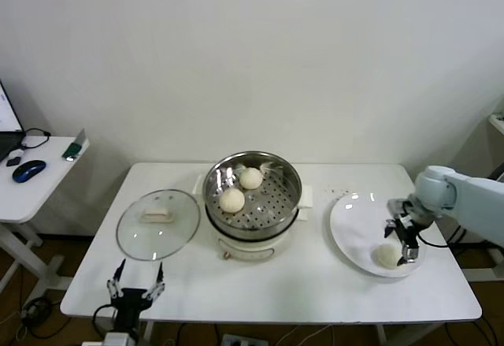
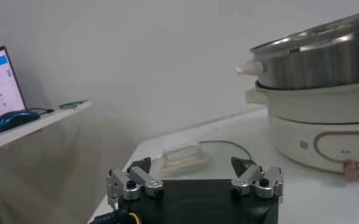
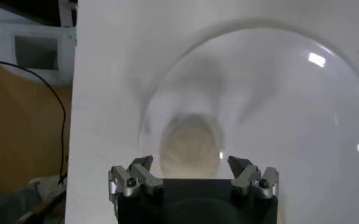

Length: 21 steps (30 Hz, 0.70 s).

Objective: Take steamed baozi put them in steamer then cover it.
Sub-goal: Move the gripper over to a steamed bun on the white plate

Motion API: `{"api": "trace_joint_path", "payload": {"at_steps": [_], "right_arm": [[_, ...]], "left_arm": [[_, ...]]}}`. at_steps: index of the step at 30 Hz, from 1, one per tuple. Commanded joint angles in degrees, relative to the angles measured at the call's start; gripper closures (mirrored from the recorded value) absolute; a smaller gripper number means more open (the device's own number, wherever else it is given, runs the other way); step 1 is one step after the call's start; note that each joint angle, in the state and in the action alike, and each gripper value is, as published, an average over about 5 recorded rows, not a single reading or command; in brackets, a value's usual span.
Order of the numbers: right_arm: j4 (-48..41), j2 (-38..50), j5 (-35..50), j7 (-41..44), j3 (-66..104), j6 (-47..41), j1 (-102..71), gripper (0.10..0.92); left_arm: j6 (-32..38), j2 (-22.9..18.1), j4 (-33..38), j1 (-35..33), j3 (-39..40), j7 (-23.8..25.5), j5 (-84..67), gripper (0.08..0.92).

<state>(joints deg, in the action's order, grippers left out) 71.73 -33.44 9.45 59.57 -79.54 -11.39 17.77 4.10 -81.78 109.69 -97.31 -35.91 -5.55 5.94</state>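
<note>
Two cream-white baozi (image 1: pixel 250 178) (image 1: pixel 231 200) lie on the perforated tray of the steel steamer (image 1: pixel 289 174) at the table's middle. One more baozi (image 1: pixel 387 255) lies on the white plate (image 1: pixel 350 224) at the right. My right gripper (image 1: pixel 402 239) is open just above and behind it, jaws either side of it in the right wrist view, where the baozi (image 3: pixel 190 146) sits between the fingertips. The glass cover (image 1: pixel 157 224) with its cream handle lies flat left of the steamer. My left gripper (image 1: pixel 136 281) is open and empty at the table's front left edge.
The steamer's white base (image 2: pixel 325 115) and the cover's handle (image 2: pixel 184 157) show in the left wrist view. A side desk (image 1: pixel 31 180) with a mouse and laptop stands at the far left. A cable and floor show off the table's right edge (image 3: pixel 72 122).
</note>
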Motion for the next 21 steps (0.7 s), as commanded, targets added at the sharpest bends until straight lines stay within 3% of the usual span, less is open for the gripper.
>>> {"api": "trace_joint_path", "payload": {"at_steps": [1, 13, 21], "right_arm": [[-4.1, -1.9, -3.9, -0.2, 4.8, 0.9, -6.9, 0.203], [-5.8, -3.2, -4.1, 1.4, 5.3, 2.3, -5.9, 0.206], [-6.2, -3.3, -4.0, 2.6, 5.2, 3.4, -5.1, 0.281]], "left_arm": [[0.1, -0.1, -0.3, -0.3, -0.1, 0.0, 0.3, 0.177], [0.4, -0.4, -0.7, -0.3, 0.3, -0.1, 1.2, 0.177], [0.4, -0.5, -0.7, -0.3, 0.3, -0.1, 1.2, 0.177]]}}
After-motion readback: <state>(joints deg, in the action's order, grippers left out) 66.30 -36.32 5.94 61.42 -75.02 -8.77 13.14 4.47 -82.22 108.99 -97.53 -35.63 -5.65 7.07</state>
